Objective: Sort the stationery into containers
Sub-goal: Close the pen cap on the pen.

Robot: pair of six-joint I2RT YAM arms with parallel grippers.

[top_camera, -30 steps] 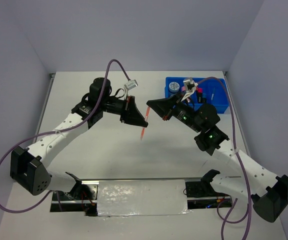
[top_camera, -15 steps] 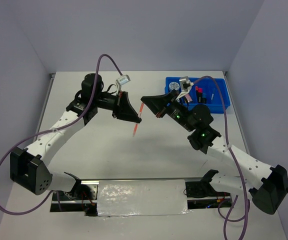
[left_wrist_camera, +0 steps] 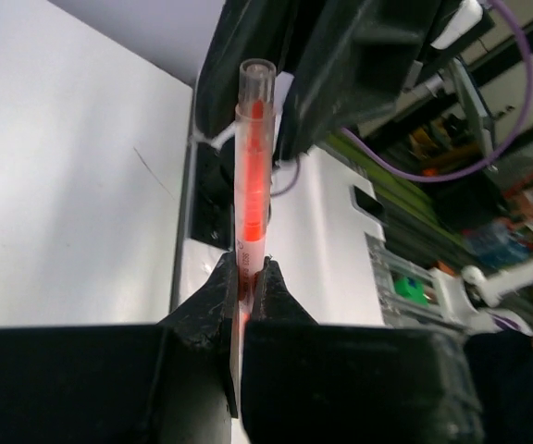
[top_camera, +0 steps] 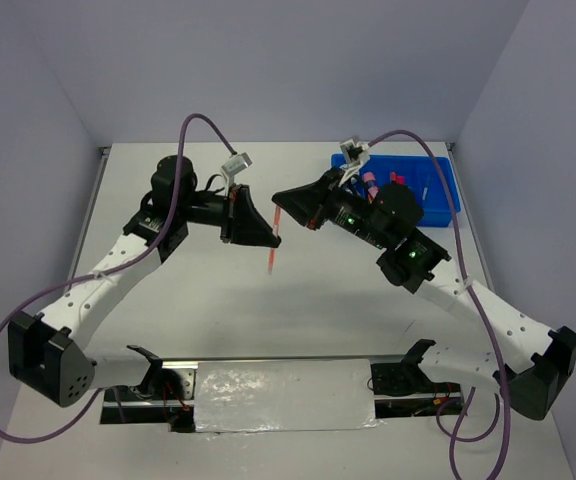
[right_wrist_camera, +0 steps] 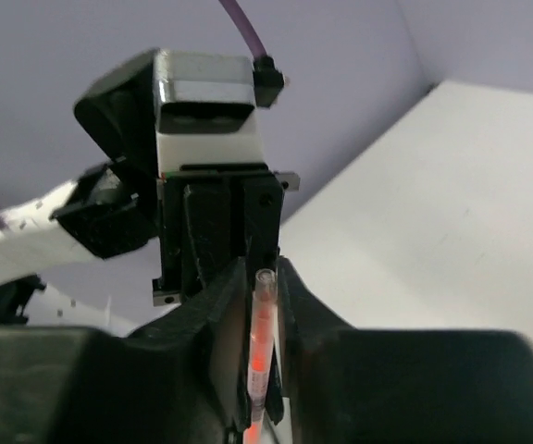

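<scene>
My left gripper (top_camera: 268,238) (left_wrist_camera: 246,277) is shut on a thin orange pen (top_camera: 273,243) (left_wrist_camera: 253,166) and holds it in the air above the table's middle. My right gripper (top_camera: 281,202) (right_wrist_camera: 262,277) faces it, and its open fingers straddle the pen's clear upper end (right_wrist_camera: 263,324) with small gaps on both sides. The right gripper's black fingers (left_wrist_camera: 340,65) show behind the pen in the left wrist view. The blue tray (top_camera: 440,196) stands at the back right, partly hidden by the right arm, with pink-capped items (top_camera: 372,186) in it.
The left arm's wrist camera block (right_wrist_camera: 209,111) fills the middle of the right wrist view. A metal rail with a foil-covered plate (top_camera: 283,393) runs along the near edge. Purple cables (top_camera: 203,125) arch over both arms.
Both grippers rose and moved left. The left carried the pen up and to the left. The right gripper's fingers now sit around the pen's upper end.
</scene>
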